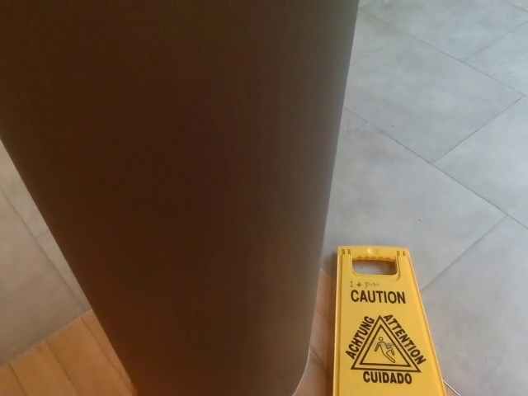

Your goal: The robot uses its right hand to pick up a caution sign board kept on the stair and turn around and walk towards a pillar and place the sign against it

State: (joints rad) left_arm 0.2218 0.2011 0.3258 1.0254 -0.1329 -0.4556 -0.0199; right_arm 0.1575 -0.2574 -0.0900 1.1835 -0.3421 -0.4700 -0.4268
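Observation:
A wide dark brown pillar (177,181) fills the left and middle of the head view. Just to its right stands a yellow caution sign board (381,330) with "CAUTION", a slip-hazard triangle and "CUIDADO" on its face and a handle slot at its top. The sign's lower part runs off the bottom edge, so I cannot tell whether it touches the pillar. Neither of my hands shows in the view.
Large grey floor tiles (429,107) spread out to the right and behind the sign. A strip of light wooden flooring (58,359) shows at the bottom left by the pillar's base.

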